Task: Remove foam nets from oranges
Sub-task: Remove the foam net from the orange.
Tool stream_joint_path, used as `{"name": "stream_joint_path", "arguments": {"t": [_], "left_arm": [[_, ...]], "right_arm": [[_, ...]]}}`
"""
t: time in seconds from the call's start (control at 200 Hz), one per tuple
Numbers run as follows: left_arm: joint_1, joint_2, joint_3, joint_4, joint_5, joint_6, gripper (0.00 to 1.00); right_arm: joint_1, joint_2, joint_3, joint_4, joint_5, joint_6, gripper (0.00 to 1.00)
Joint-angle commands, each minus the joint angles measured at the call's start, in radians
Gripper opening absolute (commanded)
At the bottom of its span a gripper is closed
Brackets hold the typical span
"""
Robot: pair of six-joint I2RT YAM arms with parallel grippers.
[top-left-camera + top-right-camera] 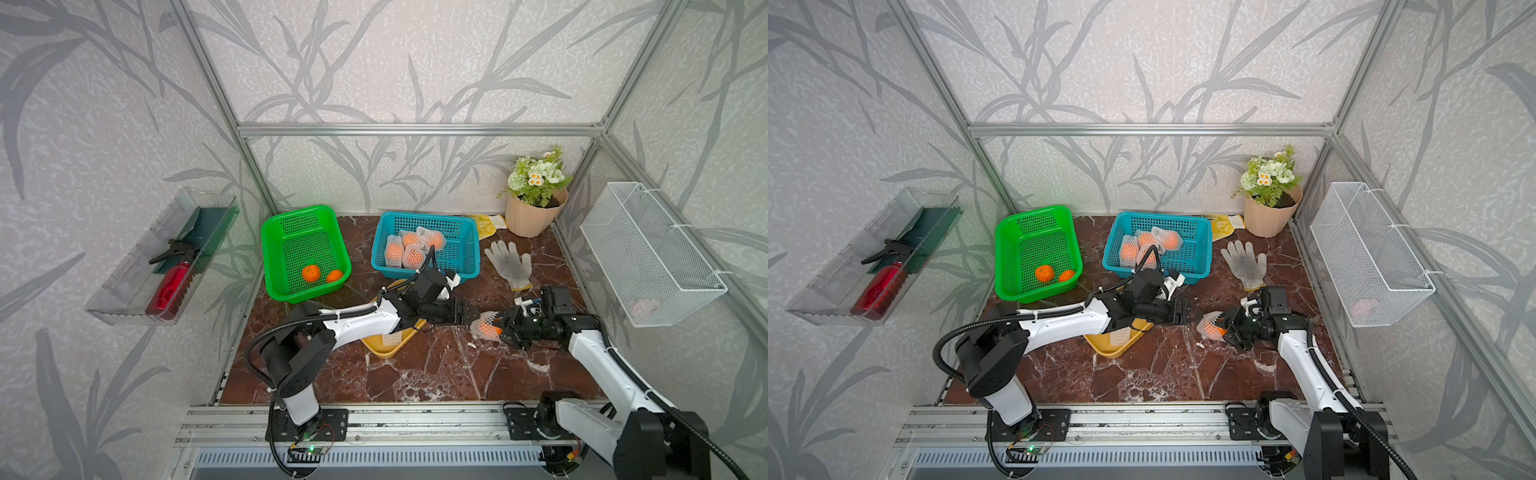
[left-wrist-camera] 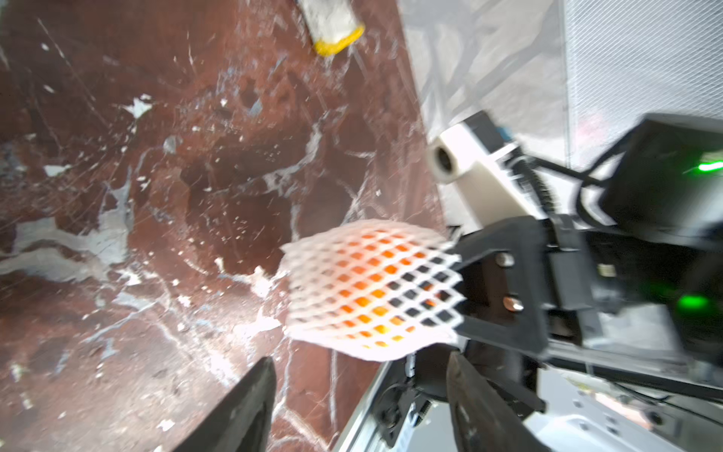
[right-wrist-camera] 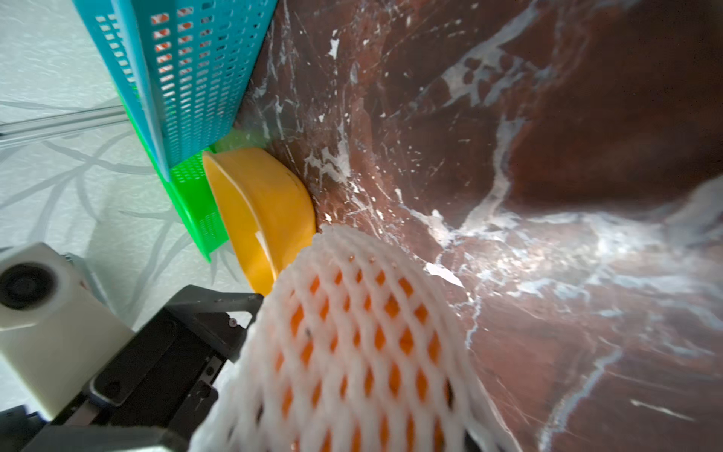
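Gripping an orange with the right pincer, foam net still on.
Holding it at the near right of the surface, nearer than the blue basket; pointing the left pincer at the net, released, fingers spread just beside it.

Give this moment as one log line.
right fingers: gripping netted orange | left fingers: open, empty | green basket: two bare oranges
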Motion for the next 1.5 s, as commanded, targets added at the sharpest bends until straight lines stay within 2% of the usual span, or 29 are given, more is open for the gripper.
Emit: {"name": "stream_joint_path", "arguments": {"t": [0.0,0.085,0.265,0.42,0.72,0.985,1.065,1.35,1.495], "left_arm": [[0.022,-0.002,-0.069,0.291,-0.001,-0.165,0.73],[0.029,0.007,-0.075,0.335,0.003,-0.188,0.73],[0.06,0.033,-0.132,0.501,-0.014,-0.297,0.74],[0.065,0.063,-0.13,0.512,-0.008,-0.35,0.74],[0.075,0.073,-0.14,0.454,-0.022,-0.385,0.74],[0.089,0.157,-0.122,0.629,-0.03,-0.529,0.75],[0.092,0.194,-0.113,0.705,-0.032,-0.575,0.71],[0.094,0.208,-0.068,0.704,-0.019,-0.564,0.59],[0.092,0.215,-0.058,0.717,-0.001,-0.567,0.49]], "right_arm": [[-0.009,0.011,-0.056,0.322,-0.151,0.234,0.42],[-0.011,0.03,-0.095,0.497,-0.184,0.363,0.41],[-0.011,0.061,-0.145,0.721,-0.205,0.523,0.39],[-0.011,0.088,-0.197,0.911,-0.21,0.647,0.38],[-0.011,0.064,-0.195,0.888,-0.211,0.645,0.37],[-0.011,0.043,-0.223,0.914,-0.212,0.67,0.36],[-0.01,0.04,-0.224,0.917,-0.219,0.672,0.35],[-0.011,0.031,-0.241,0.922,-0.217,0.679,0.34],[-0.011,0.046,-0.242,0.941,-0.214,0.684,0.33]]}}
